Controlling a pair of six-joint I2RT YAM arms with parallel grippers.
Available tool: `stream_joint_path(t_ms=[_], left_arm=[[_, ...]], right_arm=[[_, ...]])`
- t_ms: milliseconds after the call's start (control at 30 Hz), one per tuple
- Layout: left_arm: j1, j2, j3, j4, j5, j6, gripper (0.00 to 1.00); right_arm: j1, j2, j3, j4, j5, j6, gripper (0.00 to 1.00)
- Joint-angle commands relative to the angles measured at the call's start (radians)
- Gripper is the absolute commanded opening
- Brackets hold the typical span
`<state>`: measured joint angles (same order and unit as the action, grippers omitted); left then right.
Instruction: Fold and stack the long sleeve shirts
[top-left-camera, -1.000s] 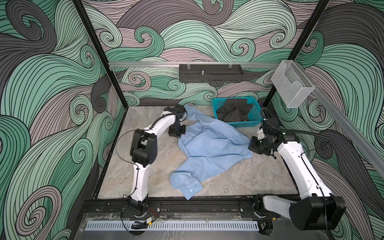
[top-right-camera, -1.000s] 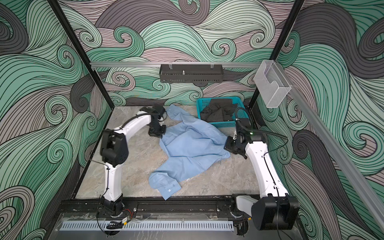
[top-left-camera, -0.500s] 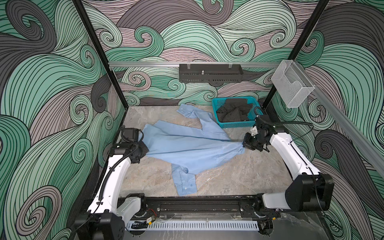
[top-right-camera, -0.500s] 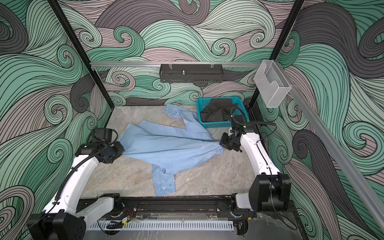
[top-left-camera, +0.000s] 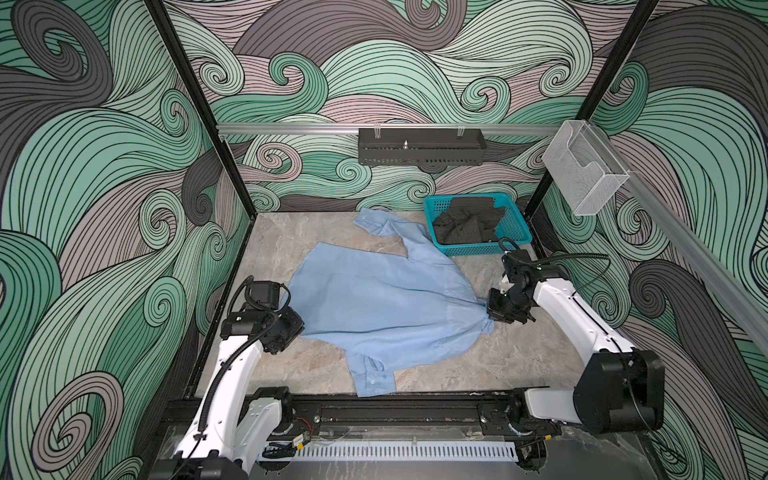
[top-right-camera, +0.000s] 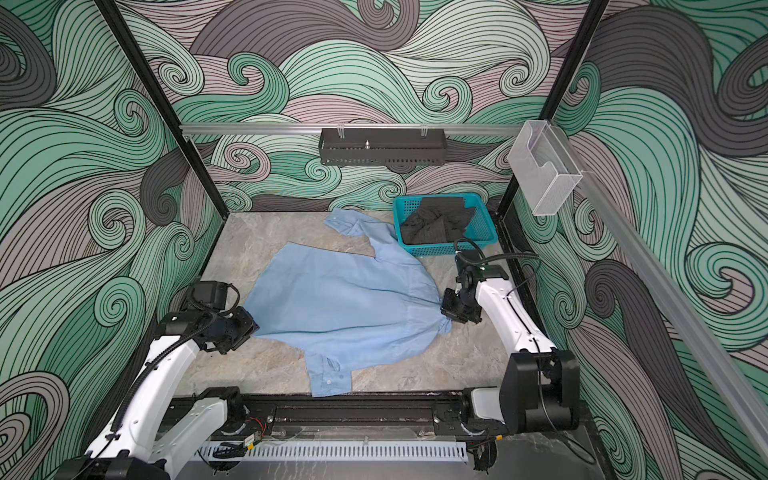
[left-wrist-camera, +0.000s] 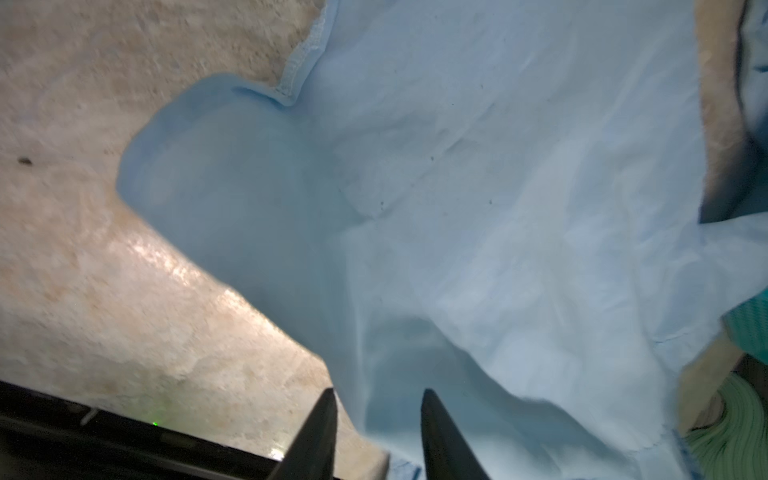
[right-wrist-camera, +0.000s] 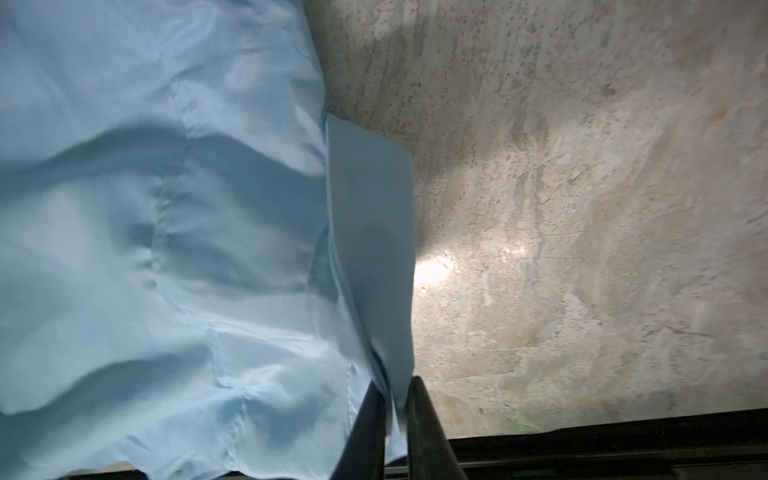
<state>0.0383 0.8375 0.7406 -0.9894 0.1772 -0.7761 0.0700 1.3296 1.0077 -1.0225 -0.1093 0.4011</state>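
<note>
Surface: marbled grey-beige table (top-left-camera: 291, 241), boxed in by walls (top-left-camera: 104, 187) printed with green and mauve swirls.
Shirt: light blue shirt (top-left-camera: 386, 303) (top-right-camera: 345, 307) lay spread across the middle of the table, mostly flat, with soft wrinkles.
Near sleeve: near sleeve (top-left-camera: 374, 380) ran toward the front rail, its cuff flat and showing white buttons.
Far sleeve: far sleeve (top-left-camera: 370, 220) reached toward the back wall, ending just beside the basket.
Left gripper: left gripper (top-left-camera: 298, 327) (top-right-camera: 251, 328) sat low at the shirt's left edge; in the wrist view (left-wrist-camera: 376, 399) its fingers (left-wrist-camera: 324, 424) stood clearly spread, with loose cloth lying in the gap.
Right gripper: right gripper (top-left-camera: 490, 311) (top-right-camera: 442, 309) sat at the shirt's right edge, where the cloth bunched to a point; the wrist view (right-wrist-camera: 395, 386) showed a narrow gap with a flat flap of cloth in it, and I could not tell whether it was pinched.
Basket: teal mesh basket (top-left-camera: 469, 249) stood at the back right, holding a crumpled dark garment (top-left-camera: 469, 220).
Back rail: black tray (top-left-camera: 419, 147) hung at the centre.
Right rail: clear holder (top-left-camera: 582, 174) hung above the basket's corner.
</note>
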Motion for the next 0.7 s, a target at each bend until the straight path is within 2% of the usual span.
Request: stream_joint_path(t_ms=[0, 67, 167, 267, 367, 467, 667], left_arm=[[0.005, -0.062, 0.073, -0.102, 0.047, -0.032, 0.62], [-0.009, -0.034, 0.172, -0.152, 0.030, -0.016, 0.65], [-0.022, 0.006, 0.252, -0.077, 0.029, 0.026, 0.67], [-0.035, 0.116, 0.230, 0.104, 0.051, 0.060, 0.65], [-0.040, 0.342, 0.284, 0.163, 0.123, 0.120, 0.64], [-0.062, 0.573, 0.425, 0.158, 0.151, 0.189, 0.64], [-0.101, 1.008, 0.705, 0.107, 0.097, 0.275, 0.57]], right_arm=[[0.001, -0.055, 0.026, -0.038, 0.061, 0.004, 0.49], [0.001, -0.087, 0.057, -0.052, 0.085, 0.011, 0.63], [0.007, -0.100, 0.123, -0.073, 0.100, 0.028, 0.72], [0.059, -0.082, 0.158, -0.068, 0.066, 0.057, 0.72], [0.142, -0.044, 0.150, -0.049, 0.060, 0.084, 0.73], [0.150, -0.004, 0.118, 0.010, 0.063, 0.096, 0.73], [0.149, 0.161, 0.117, 0.111, 0.052, 0.095, 0.68]])
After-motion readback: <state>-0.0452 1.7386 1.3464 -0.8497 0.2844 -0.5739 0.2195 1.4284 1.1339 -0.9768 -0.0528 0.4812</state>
